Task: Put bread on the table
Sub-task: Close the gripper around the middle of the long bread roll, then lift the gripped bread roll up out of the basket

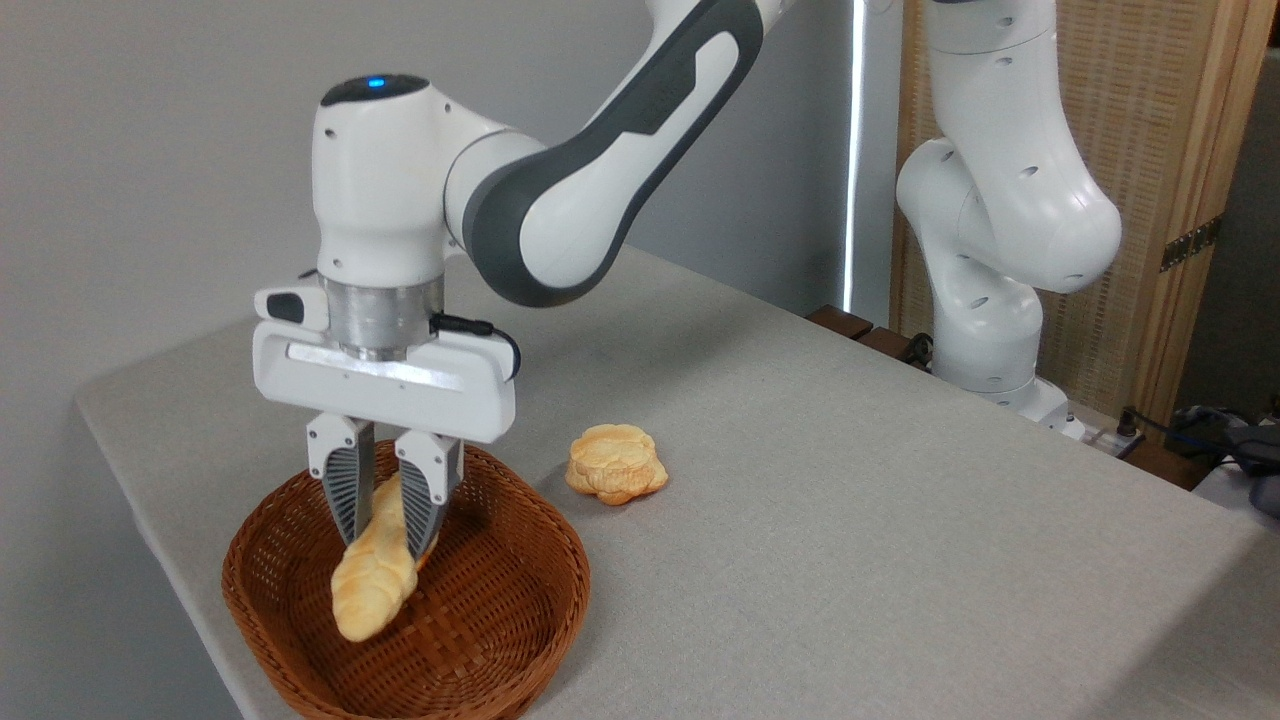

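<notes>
My gripper [385,535] is pinched narrow around the bread [377,575], holding it near its middle, and the loaf lies inside the basket [500,610]. It looks light and stiff with a ridged crust, and gripped near the middle it should hold steady. The table [800,520] lies bare to the right, beyond the bun [615,463].
</notes>
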Robot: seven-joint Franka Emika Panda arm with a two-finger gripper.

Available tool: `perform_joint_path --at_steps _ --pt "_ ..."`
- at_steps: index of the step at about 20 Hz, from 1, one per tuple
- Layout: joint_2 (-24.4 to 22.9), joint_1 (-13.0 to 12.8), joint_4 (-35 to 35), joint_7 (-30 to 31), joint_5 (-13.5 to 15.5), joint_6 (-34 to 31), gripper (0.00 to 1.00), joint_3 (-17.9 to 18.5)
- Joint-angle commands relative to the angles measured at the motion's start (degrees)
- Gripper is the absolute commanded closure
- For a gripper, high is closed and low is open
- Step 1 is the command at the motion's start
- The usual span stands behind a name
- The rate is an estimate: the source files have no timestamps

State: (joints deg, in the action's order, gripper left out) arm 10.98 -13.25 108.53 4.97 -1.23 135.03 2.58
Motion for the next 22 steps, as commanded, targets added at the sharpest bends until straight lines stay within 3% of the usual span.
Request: perform_joint_path --at_steps 1,8,14,18,22 --pt "-2.9 -0.1 0.4 -0.1 -2.9 1.1 0.63 0.1" --pt "-6.8 -0.1 0.7 -0.1 -3.3 0.1 0.63 0.1" --pt "-11.9 -0.3 1.0 -5.0 -2.5 -8.9 0.61 -1.3" --pt "-13.5 -2.2 1.2 -7.4 -2.5 -13.3 0.61 -1.3" --pt "-16.4 -4.4 3.4 -14.2 -2.5 -19.7 0.61 -1.3"
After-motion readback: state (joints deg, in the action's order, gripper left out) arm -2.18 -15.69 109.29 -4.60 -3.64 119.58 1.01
